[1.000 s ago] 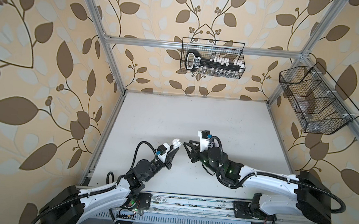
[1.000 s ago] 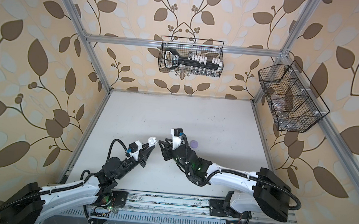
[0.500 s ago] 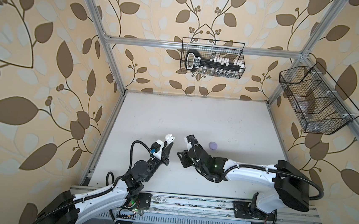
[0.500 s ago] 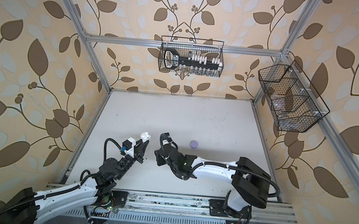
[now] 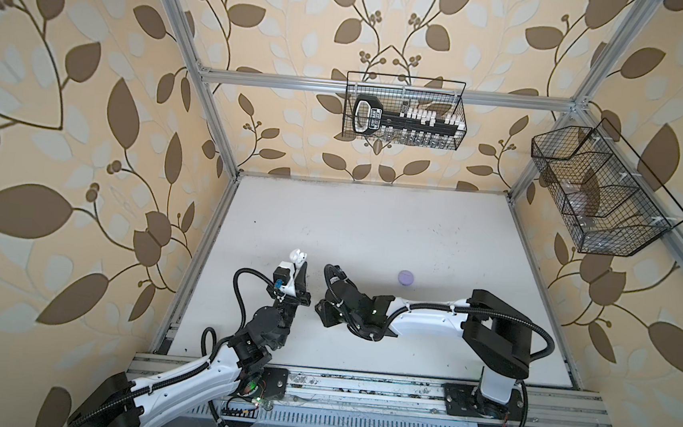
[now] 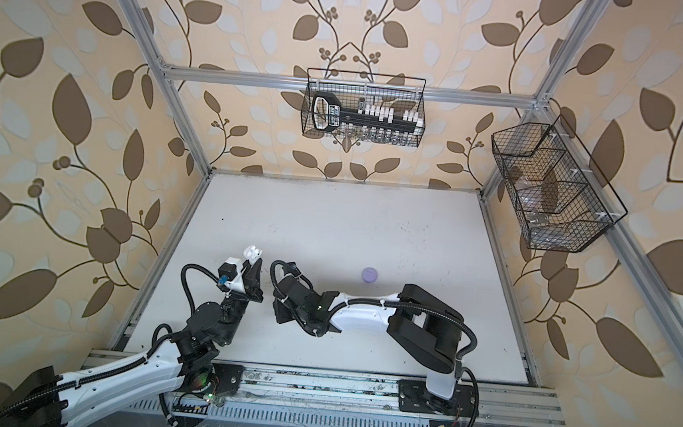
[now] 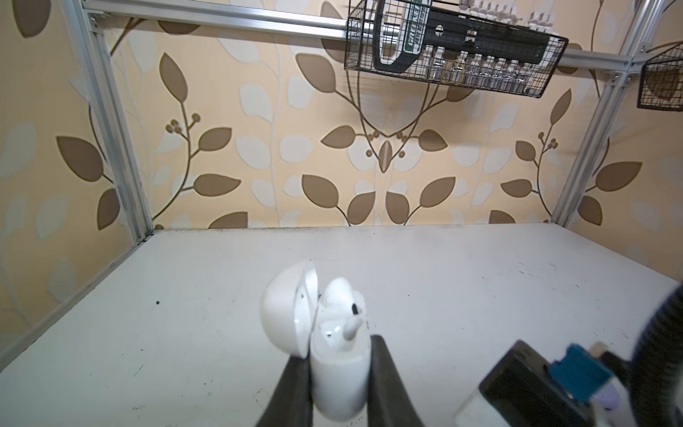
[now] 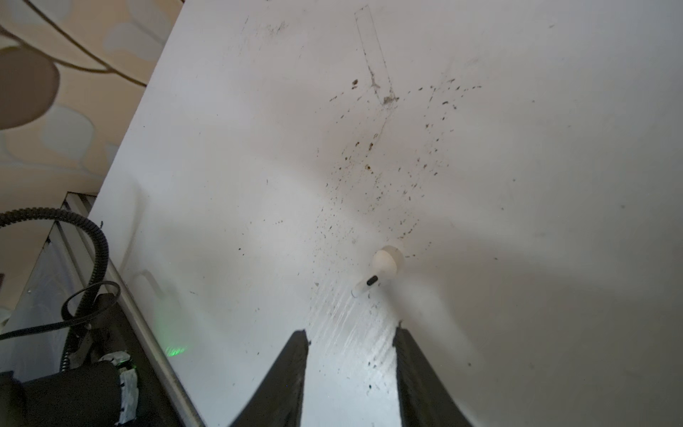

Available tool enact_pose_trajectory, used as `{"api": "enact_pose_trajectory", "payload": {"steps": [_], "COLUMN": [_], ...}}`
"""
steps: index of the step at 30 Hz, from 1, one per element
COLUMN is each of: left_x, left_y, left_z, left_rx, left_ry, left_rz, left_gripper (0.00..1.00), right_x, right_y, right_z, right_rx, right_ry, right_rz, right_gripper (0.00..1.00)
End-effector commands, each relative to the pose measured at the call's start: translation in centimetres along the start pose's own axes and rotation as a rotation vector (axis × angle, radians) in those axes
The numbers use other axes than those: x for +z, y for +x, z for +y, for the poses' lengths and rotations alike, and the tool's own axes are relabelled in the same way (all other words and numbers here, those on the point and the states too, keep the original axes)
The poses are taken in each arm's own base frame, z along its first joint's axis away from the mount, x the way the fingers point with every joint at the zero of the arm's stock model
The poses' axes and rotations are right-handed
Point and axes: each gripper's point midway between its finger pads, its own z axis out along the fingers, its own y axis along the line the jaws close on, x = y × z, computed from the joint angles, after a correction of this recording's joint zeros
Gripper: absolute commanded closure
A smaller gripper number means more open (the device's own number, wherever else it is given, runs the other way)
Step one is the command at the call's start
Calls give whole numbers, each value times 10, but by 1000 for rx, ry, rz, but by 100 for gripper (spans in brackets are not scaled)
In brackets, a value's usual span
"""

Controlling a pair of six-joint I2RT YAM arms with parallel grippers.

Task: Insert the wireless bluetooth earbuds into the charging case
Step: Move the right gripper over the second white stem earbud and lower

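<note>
In both top views the left tool (image 5: 299, 266) is raised off the bench (image 5: 372, 225) and pinches a white charging case (image 5: 298, 256) at its tip. From up there the case is only a small white lump, its inside too small to read. The right tool (image 5: 321, 311) points down at the bench just beside the left arm, and its own body hides its jaws and whatever lies under them. A round lavender case (image 5: 405, 277), closed, sits on the bench beyond the right arm, well apart from both tools; the left wrist view shows only part of it, behind the right tool. A wire basket (image 5: 404, 111) holding a black socket rack hangs on the rear wall.

The left wrist view fills in the case. Its lid (image 7: 284, 310) is swung open to one side, and a nested white earbud (image 7: 345, 314) rests in the open body, its head standing above the rim. The two dark fingers (image 7: 388, 380) press against opposite sides of the body.

The right wrist view alone shows the right tool (image 8: 351, 332) with its jaws spread and nothing between them. A loose white earbud (image 8: 382, 268) lies on the speckled bench just ahead of the tips, touching neither, its stem towards the tool.
</note>
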Motion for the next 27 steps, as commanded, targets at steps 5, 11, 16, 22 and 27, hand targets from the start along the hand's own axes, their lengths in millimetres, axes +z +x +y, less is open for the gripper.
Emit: {"api": "enact_pose_trajectory", "payload": {"steps": [5,11,16,22,27], "left_x": [-3,-3,-4,-3,-4], "left_y": [10,11,11,11,10], "left_z": [16,15,15,16,17], "left_rx": [-11,-13,-13,-15,-18], "left_ry": [-69,-68,-67,-71,-74], "left_rz": [7,9,8,8,7], "left_gripper": [100,100,100,100,100], "right_x": [20,30,37,42,44], "right_y": [14,8,5,2,9], "right_z": [-13,-14,-14,-19,-26], "right_rx": [74,87,83,84,68], "right_ry": [29,24,33,52,79], "right_rz": [76,83,87,91,114], "right_gripper": [65,68,68,71,72]}}
